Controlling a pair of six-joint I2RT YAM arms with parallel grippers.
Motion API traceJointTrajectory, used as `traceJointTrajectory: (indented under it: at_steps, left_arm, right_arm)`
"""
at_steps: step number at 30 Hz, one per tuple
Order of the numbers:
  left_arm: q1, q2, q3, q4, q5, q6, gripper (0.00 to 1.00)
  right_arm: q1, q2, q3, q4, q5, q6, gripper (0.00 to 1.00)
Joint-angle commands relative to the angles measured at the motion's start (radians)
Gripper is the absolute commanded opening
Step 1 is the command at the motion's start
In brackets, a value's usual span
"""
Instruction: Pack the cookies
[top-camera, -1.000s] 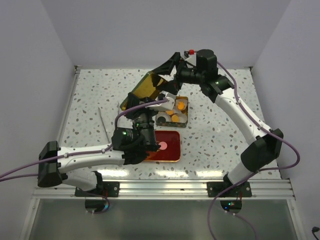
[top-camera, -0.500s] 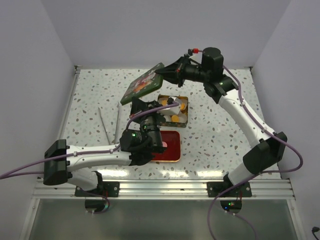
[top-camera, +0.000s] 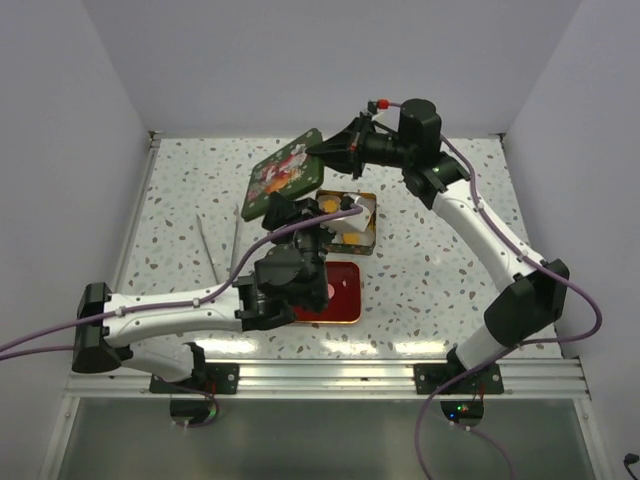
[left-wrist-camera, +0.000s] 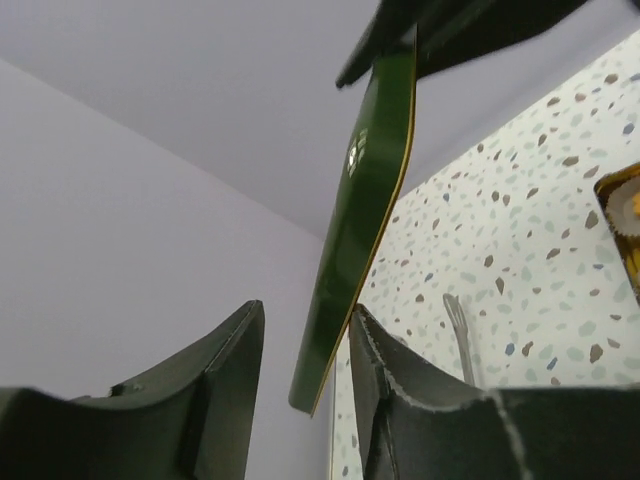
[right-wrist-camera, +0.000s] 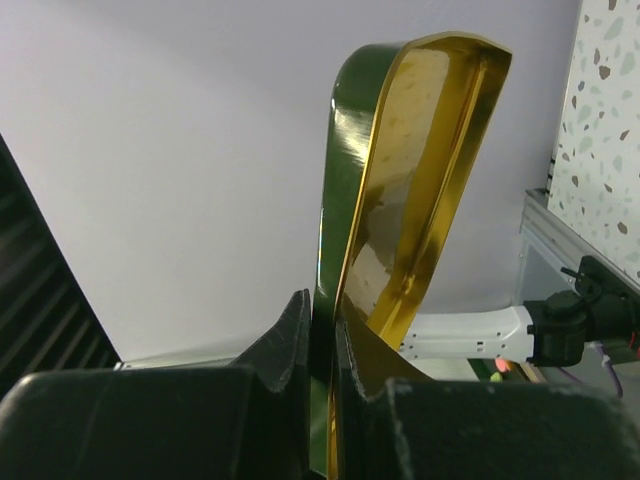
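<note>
One green lid (top-camera: 283, 176) is hanging tilted in the air at eleven o'clock of the open tin (top-camera: 371, 247), its picture side facing up. The right gripper (right-wrist-camera: 320, 310) is clamping the lid's rim, with both fingers pressed flat against the metal. The left gripper (left-wrist-camera: 307, 310) is reaching up under the lid. Its two jaws are standing apart with the lid's lower edge between them, and neither is clearly touching it.

The cookies (top-camera: 329, 207) are sitting in the single gold-lined tin at the middle of the table (top-camera: 440, 250). At least two orange ones are showing, and the left arm is hiding the rest. At six o'clock of the tin, one red tray (top-camera: 346, 300) is lying flat, and what looks like one pink cookie (top-camera: 331, 290) is resting on it. Two thin pale strips (top-camera: 208, 255) are lying at nine o'clock.
</note>
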Motion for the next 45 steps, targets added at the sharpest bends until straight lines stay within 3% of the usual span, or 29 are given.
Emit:
traceJointTrajectory:
  at_steps: [1, 2, 6, 8, 11, 14, 18, 22, 24, 28, 35, 39, 45]
  left_arm:
    - [-0.024, -0.07, 0.221, -0.7, 0.184, -0.602, 0.45]
    - [-0.026, -0.064, 0.244, -0.888, 0.196, -0.669, 0.47]
    - [-0.032, -0.032, 0.332, -1.191, 0.273, -0.956, 0.54]
    - [-0.032, -0.021, 0.414, -1.349, 0.386, -1.058, 0.62]
    - [-0.021, -0.009, 0.505, -1.461, 0.555, -1.187, 0.75]
    - [0.037, 0.025, 0.573, -1.532, 0.714, -1.293, 0.77]
    - [0.274, -0.012, 0.559, -1.471, 1.086, -1.4, 0.8]
    - [0.483, 0.02, 0.534, -1.45, 1.32, -1.469, 0.81]
    - [0.633, 0.043, 0.479, -1.401, 1.525, -1.533, 0.81]
    - [0.845, 0.06, 0.353, -1.212, 1.797, -1.679, 0.8]
    - [0.956, 0.173, 0.246, -1.071, 1.925, -1.82, 0.78]
    - [0.983, 0.229, 0.202, -1.034, 1.95, -1.859, 0.75]
    - [0.996, 0.293, 0.166, -0.999, 1.951, -1.886, 0.73]
  right_arm:
    - [-0.014, 0.048, 0.017, -0.004, -0.017, -0.118, 0.0]
    - [-0.024, 0.052, 0.022, 0.009, -0.014, -0.116, 0.0]
    - [-0.086, 0.065, 0.029, 0.037, -0.006, -0.11, 0.0]
    - [-0.135, 0.065, 0.029, 0.027, -0.017, -0.128, 0.0]
    - [-0.208, 0.048, 0.012, -0.027, -0.033, -0.197, 0.0]
    - [-0.274, 0.013, -0.04, -0.082, -0.044, -0.288, 0.0]
    - [-0.328, -0.046, -0.17, -0.098, -0.041, -0.36, 0.0]
    - [-0.342, -0.101, -0.274, -0.052, -0.056, -0.415, 0.0]
    - [-0.345, -0.112, -0.305, -0.026, -0.084, -0.435, 0.0]
    - [-0.353, -0.097, -0.314, -0.024, -0.118, -0.536, 0.0]
    - [-0.357, -0.006, -0.359, 0.137, -0.188, -0.553, 0.0]
    - [-0.371, 0.034, -0.318, 0.047, -0.205, -0.68, 0.0]
    - [-0.385, 0.074, -0.343, 0.013, -0.208, -0.733, 0.0]
